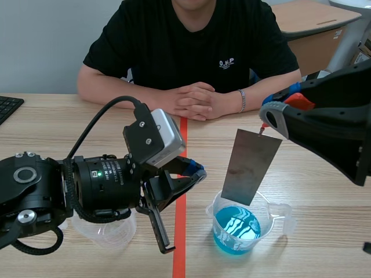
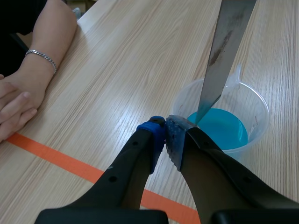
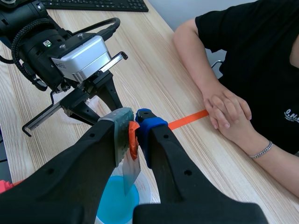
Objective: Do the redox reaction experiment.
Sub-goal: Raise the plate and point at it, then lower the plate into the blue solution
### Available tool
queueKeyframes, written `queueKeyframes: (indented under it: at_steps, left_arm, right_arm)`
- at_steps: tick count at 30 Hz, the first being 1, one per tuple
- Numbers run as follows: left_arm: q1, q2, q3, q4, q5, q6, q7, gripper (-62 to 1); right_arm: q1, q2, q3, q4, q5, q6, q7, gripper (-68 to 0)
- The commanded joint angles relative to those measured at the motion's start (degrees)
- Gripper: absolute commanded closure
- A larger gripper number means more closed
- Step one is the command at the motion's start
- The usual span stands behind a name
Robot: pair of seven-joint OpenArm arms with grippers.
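Right gripper is pinching a red clip that holds the top edge of the metal plate. The plate hangs tilted, with its lower corner inside the rim of the plastic beaker. From the left wrist view that corner looks like it sits right at the surface of the blue liquid, but I can't tell if it's actually wet.

My take on doing this step well: go straight down and slow, so more of the plate goes under without knocking the beaker wall. The beaker looks light and would probably slide or tip if the plate leaned on the rim. The grip is only on the clip, so I'd avoid any twisting in case the plate pivots. I'd also hold my fingers well above the liquid.

Left gripper has its fingers pressed together on nothing and is parked just beside the beaker, tips pointing at it. It's the closest thing to being in the way, so I'd mind it if the beaker shifts.

Other stuff around:
- an empty clear beaker under the left arm
- a person's clasped hands resting on the table across from me, well apart from the beaker
- a keyboard off at the far left edge
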Motion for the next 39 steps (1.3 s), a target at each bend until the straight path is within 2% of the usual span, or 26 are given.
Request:
queueKeyframes:
  at_steps: [1,7,11,17,23,27,28,33,39]
  left_arm:
    - [-0.3,-0.7,0.2,0.7,-0.4,0.4,-1.6,-4.6]
    - [-0.3,-3.7,-0.1,0.7,-1.5,0.6,-3.6,-4.6]
    - [0.7,-7.5,-1.7,0.9,-5.0,2.2,-5.7,-4.6]
    - [7.9,-14.0,-10.4,2.9,-9.1,4.5,-8.8,-4.6]
    - [20.1,-18.6,-21.3,5.6,-11.2,10.6,-9.6,-4.6]
    - [29.9,-19.0,-29.1,6.1,-11.4,15.3,-11.0,-4.6]
    - [32.4,-19.0,-31.1,6.1,-11.4,15.7,-11.6,-4.6]
    - [43.8,-17.2,-40.6,6.1,-11.4,15.7,-12.2,-4.6]
    - [55.3,-12.6,-50.2,6.1,-11.2,15.6,-11.9,-4.6]
  right_arm:
    - [0.3,0.8,0.4,0.7,0.9,0.3,0.9,-1.5]
    - [0.4,0.8,0.4,0.7,0.9,0.3,0.9,-1.5]
    - [0.4,0.8,0.4,0.7,0.9,0.3,0.9,-1.5]
    - [0.4,0.7,0.4,0.7,0.9,0.3,0.9,-1.5]
    - [0.4,0.7,0.4,0.7,0.9,0.3,0.9,-1.5]
    - [0.4,0.7,0.4,0.7,0.8,0.3,0.9,-1.5]
    - [0.4,0.7,0.4,0.7,0.8,0.3,0.9,-1.5]
    - [0.3,0.7,0.4,0.7,0.8,0.3,0.8,-1.5]
    - [0.3,0.7,0.4,0.7,0.8,0.3,0.0,-1.5]
